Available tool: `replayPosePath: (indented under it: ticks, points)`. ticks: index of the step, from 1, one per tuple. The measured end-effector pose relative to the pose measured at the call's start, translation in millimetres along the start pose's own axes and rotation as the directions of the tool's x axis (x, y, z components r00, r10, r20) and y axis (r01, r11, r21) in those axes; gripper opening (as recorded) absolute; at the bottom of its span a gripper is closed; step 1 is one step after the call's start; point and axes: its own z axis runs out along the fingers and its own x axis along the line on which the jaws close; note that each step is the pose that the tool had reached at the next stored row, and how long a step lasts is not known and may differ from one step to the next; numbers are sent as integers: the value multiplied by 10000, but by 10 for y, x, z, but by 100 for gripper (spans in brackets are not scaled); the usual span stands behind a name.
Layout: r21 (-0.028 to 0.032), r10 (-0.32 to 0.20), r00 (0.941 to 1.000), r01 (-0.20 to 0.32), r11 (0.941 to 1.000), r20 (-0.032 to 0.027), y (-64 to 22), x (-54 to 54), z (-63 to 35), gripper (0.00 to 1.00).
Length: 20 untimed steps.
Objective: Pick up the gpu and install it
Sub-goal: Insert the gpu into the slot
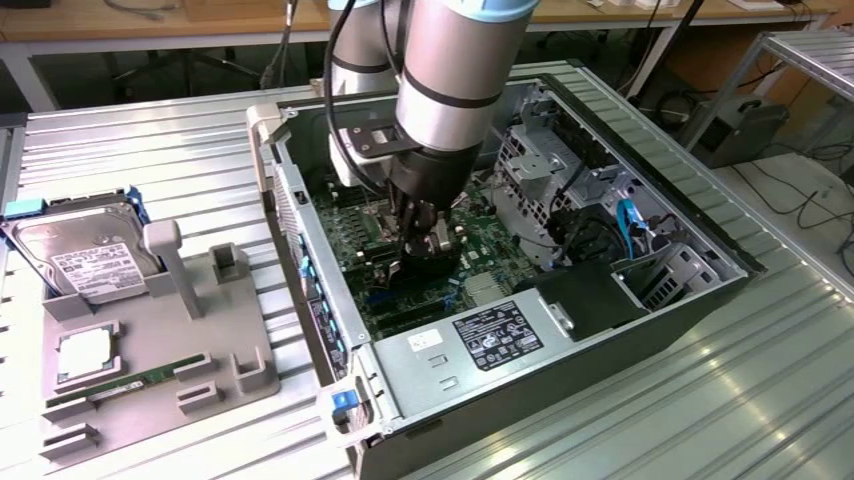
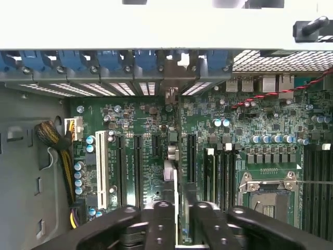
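Note:
The gpu (image 2: 174, 172) stands edge-on over the green motherboard (image 2: 140, 172), between the long black expansion slots. Its silver bracket end (image 2: 170, 96) meets the row of rear slot covers. My gripper (image 2: 182, 208) is directly above the card, and its black fingers (image 2: 161, 219) sit close on either side of the card's upper edge. In the exterior view the gripper (image 1: 420, 245) reaches down inside the open computer case (image 1: 287, 190), with the dark card (image 1: 424, 268) beneath it near the motherboard's middle.
On the exterior view's left, a grey holder tray (image 1: 254, 370) carries a hard drive (image 1: 87, 260), a processor chip (image 1: 83, 355) and a memory stick (image 1: 127, 385). The power supply (image 1: 494, 335), drive cage (image 1: 547, 170), cable bundle (image 2: 57, 140) and processor socket (image 2: 268, 192) crowd the case.

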Motion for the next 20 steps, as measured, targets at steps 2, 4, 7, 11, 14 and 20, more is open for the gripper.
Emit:
replayPosePath:
  ticks: [2,4,7,11,14,20]
  points:
    - [0,-1,10000,1,10000,-15,2,-3,-1,13]
    - [0,0,10000,0,10000,-25,6,-5,-3,11]
    - [7,-1,10000,1,10000,-29,24,-10,-2,11]
    - [27,-1,10000,1,10000,-29,44,-24,2,11]
    - [45,-3,10000,3,10000,-32,51,-29,8,11]
    - [84,-6,10000,6,10000,-35,69,-29,27,11]
